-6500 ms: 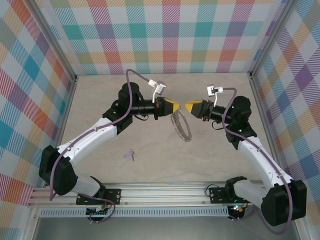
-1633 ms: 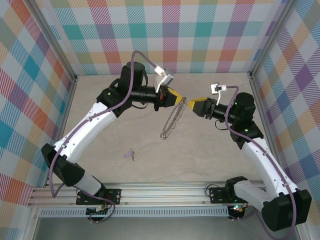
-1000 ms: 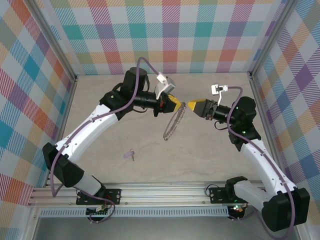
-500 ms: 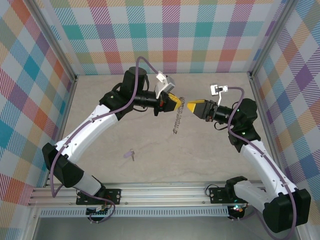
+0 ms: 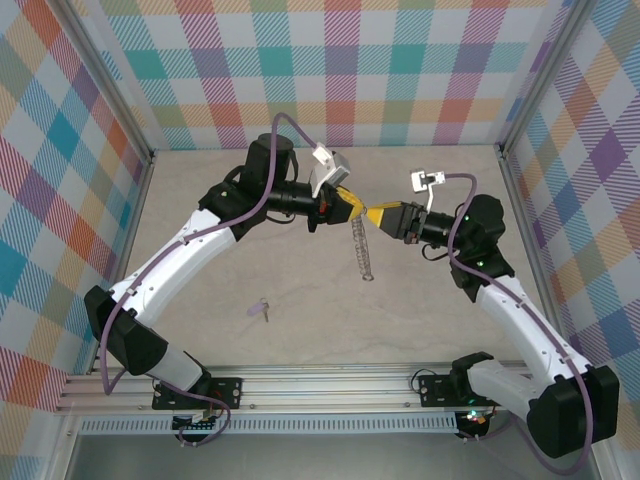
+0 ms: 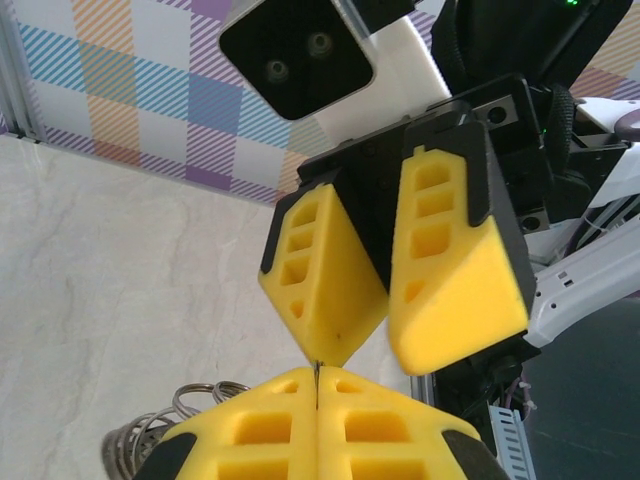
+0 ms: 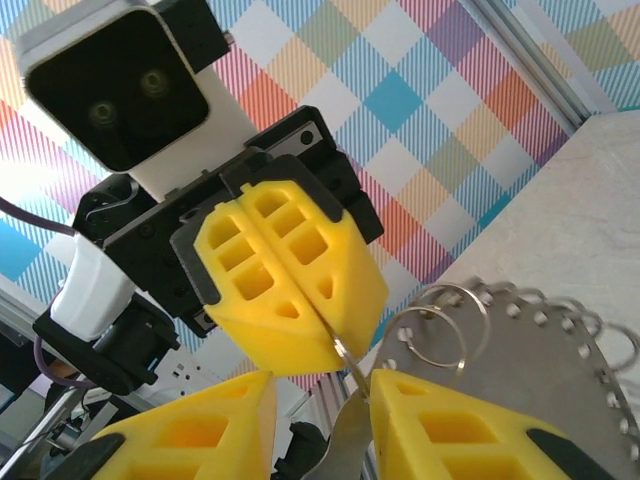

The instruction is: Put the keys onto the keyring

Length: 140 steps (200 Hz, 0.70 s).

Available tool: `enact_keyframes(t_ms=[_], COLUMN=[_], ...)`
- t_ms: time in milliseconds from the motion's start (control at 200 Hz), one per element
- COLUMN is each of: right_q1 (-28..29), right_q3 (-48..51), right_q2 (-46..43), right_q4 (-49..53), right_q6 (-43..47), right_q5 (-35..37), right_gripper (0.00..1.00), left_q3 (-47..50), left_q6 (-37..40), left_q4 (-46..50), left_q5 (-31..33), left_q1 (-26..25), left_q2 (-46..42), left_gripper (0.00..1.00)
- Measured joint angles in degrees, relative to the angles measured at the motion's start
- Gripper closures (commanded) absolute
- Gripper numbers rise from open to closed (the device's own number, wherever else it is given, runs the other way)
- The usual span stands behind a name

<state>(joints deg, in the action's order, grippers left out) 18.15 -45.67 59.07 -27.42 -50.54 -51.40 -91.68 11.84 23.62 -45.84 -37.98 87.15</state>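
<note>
On the near tabletop, key [image 5: 263, 309]: lying flat on the table [image 5: 330, 335], well apart from both arms.
Keyring [image 5: 362, 248]: dangling above mid-table, pinched at its top.
Left gripper [image 5: 352, 207]: clenching the keyring's top end.
Right gripper [image 5: 372, 215]: facing it tip to tip, jaws standing apart, straddling the ring's metal tab.

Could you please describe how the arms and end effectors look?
The left arm and right arm have white links, black joints and lilac cables. The left end effector and right end effector have yellow wedge fingers with cut-out pockets.
</note>
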Motion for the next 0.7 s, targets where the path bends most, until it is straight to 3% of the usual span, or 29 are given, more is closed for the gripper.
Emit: enact_keyframes(t_ms=[355, 700], right_q1=[0.3, 1.1], right_q3=[0.0, -0.1], right_q2=[1.2, 2.0], right_q4=[0.0, -0.6], right_q6=[0.2, 0.4], right_q5=[0.6, 0.4], right_gripper=[0.72, 0.87], left_q3=[0.0, 0.0], left_q6=[0.0, -0.4], left_q4=[0.0, 0.0], left_q5=[-0.3, -0.6], left_q1=[0.0, 0.0], left_q2=[0.0, 0.0], left_gripper=[1.0, 1.0])
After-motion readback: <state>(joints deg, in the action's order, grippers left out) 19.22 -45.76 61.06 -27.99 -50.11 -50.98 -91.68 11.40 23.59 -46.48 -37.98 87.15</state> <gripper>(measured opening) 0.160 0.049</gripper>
